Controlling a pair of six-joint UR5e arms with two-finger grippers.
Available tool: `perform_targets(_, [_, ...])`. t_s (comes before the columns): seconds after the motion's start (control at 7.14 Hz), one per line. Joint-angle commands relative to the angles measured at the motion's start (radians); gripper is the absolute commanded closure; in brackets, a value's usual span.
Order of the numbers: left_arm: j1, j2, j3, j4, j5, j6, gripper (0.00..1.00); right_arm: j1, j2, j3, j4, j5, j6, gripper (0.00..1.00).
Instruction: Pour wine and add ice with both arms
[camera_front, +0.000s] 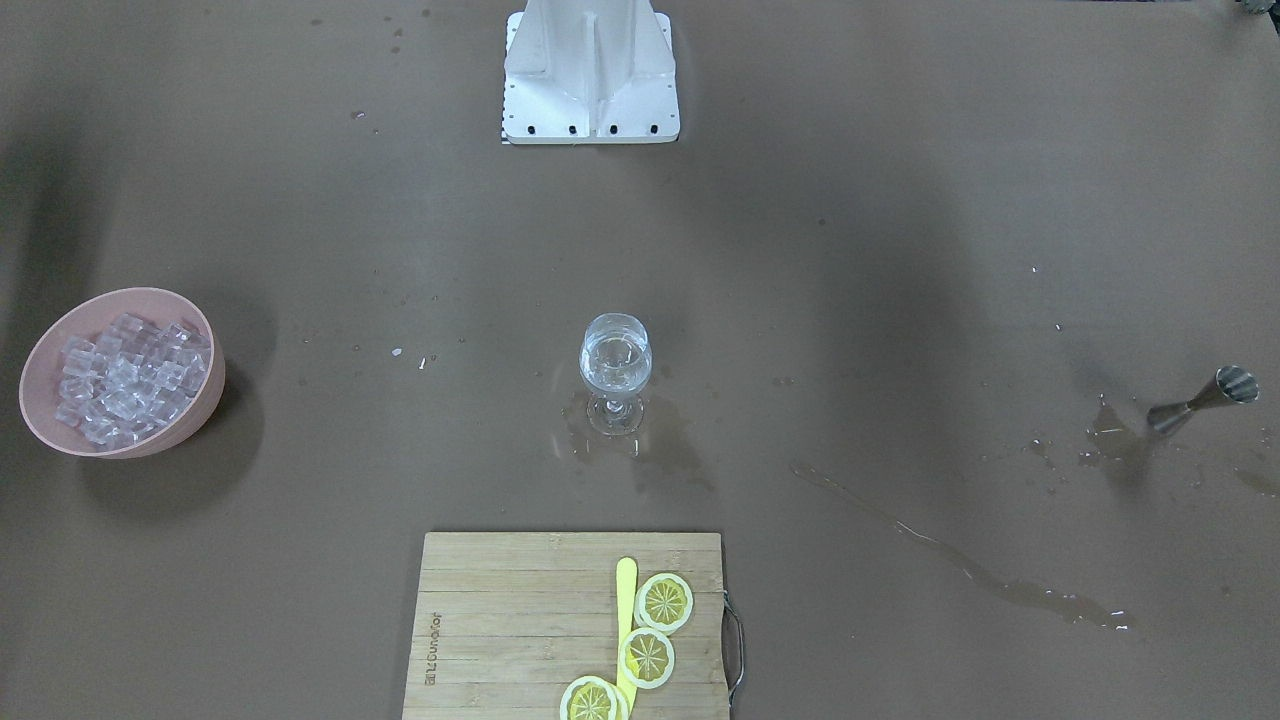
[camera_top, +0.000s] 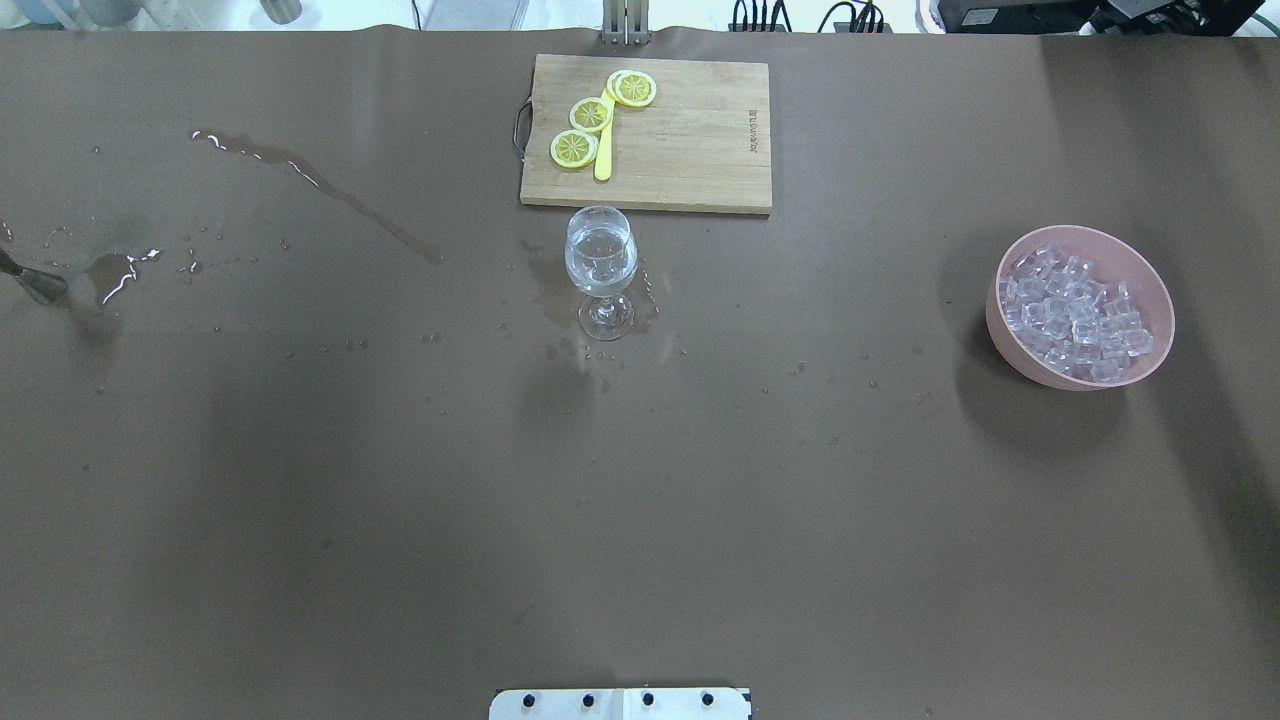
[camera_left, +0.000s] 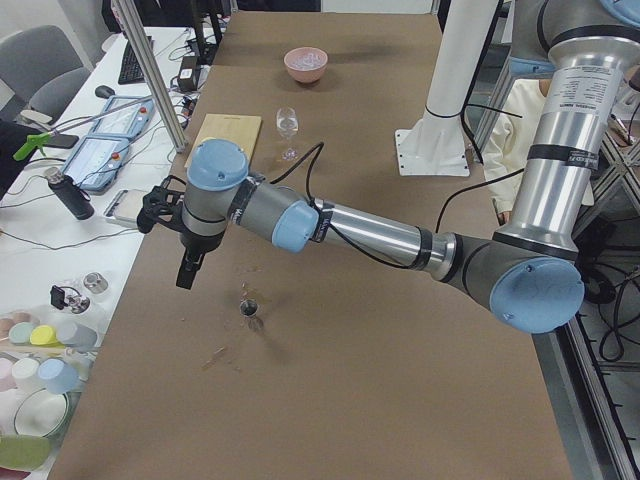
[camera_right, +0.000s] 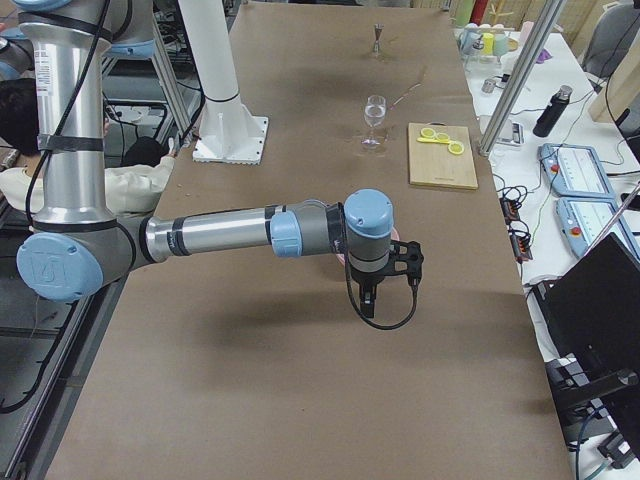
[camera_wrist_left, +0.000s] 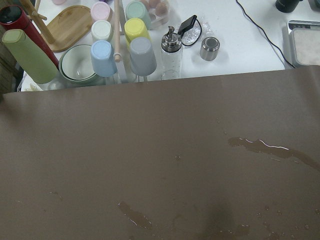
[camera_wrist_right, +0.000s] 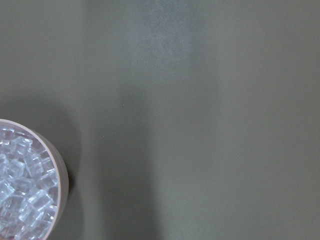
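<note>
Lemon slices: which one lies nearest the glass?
The end slice by the board's robot-side edge; the others lie farther from the glass.

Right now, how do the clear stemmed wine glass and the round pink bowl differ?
The clear stemmed wine glass is tall, narrow and see-through; the round pink bowl is wide and opaque. The glass holds clear liquid, the bowl ice cubes. Both stand upright.

Overhead: jigger (camera_top: 30, 282) cut off by left edge. Right wrist: bowl (camera_wrist_right: 59, 162) cut off by left and bottom edges. Front: board (camera_front: 500, 620) runs off bottom edge. Side views only: left pincer (camera_left: 186, 278), right pincer (camera_right: 367, 305); jaw gap can't be read.
</note>
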Motion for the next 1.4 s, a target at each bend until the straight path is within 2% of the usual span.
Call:
perform_targets(0.0, [0.007,0.071,0.045,-0.217,0.001,-0.086,0.02,-0.012,-0.004,0.049,-0.001,0.003,0.084,0.01])
perform_targets(0.42, [0.030,0.170,0.154,-0.551,0.009,-0.174,0.02,-0.124,0.005,0.108,0.007,-0.017,0.162,0.01])
perform_targets(0.56, [0.062,0.198,0.156,-0.654,0.036,-0.243,0.02,-0.185,0.016,0.128,0.007,-0.061,0.182,0.01])
perform_targets(0.98, [0.279,0.276,0.171,-0.926,0.284,-0.432,0.02,-0.329,0.100,0.121,0.001,-0.106,0.315,0.02])
perform_targets(1.26, [0.379,0.281,0.258,-1.072,0.427,-0.494,0.02,-0.388,0.182,0.056,-0.001,-0.148,0.373,0.02])
